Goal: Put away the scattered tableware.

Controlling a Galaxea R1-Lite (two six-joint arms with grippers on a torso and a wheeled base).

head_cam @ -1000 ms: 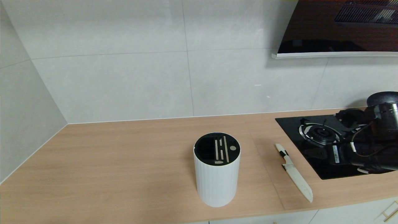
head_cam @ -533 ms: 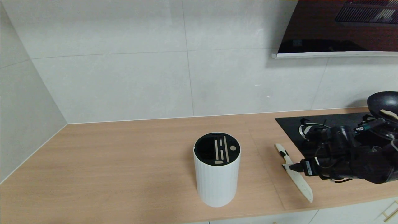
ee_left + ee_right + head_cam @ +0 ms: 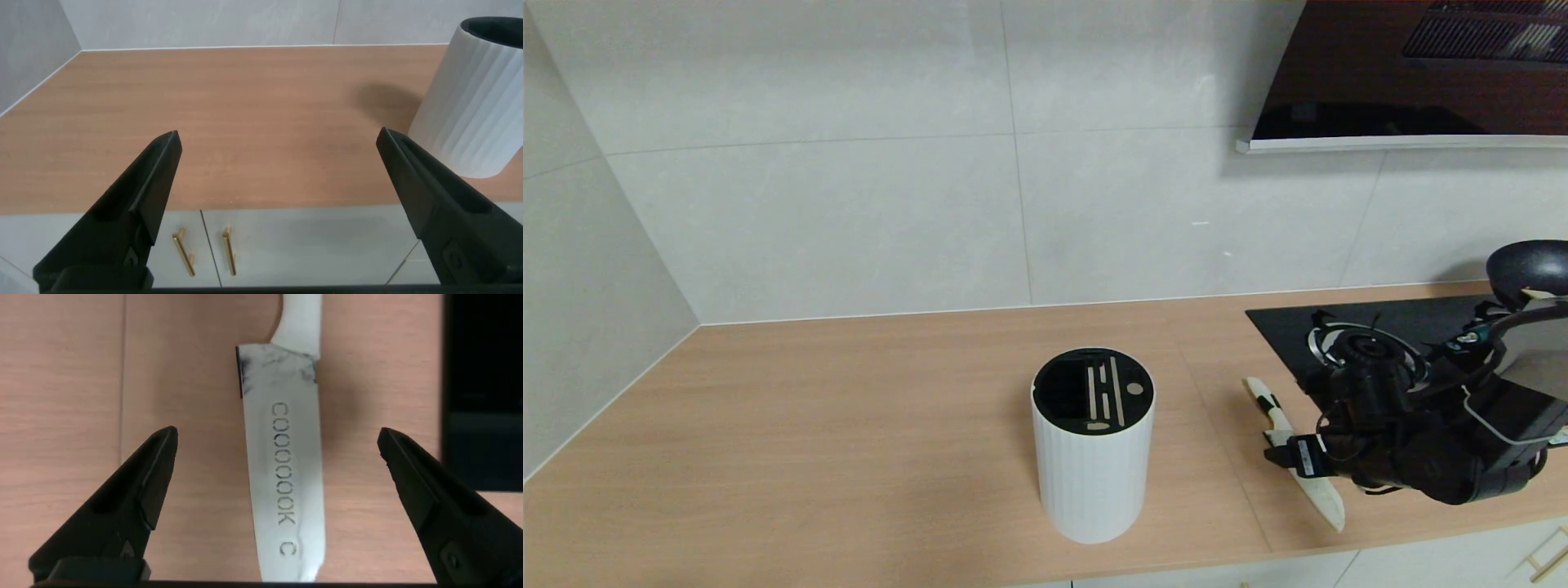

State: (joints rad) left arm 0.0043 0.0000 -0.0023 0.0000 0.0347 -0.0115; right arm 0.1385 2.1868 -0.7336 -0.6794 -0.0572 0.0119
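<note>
The right arm lay stretched low over the counter from the robot's right side, dark and bulky, with cables looped around its wrist. The right tool sat at the end of it, close above the counter and pointing toward the robot's left. Its two fingers stood wide apart, facing down at the surface. The left tool hung just off the counter's front edge, aimed across it, with its fingers spread equally wide.

Head overlooks counter; right wrist closely above knife.
</note>
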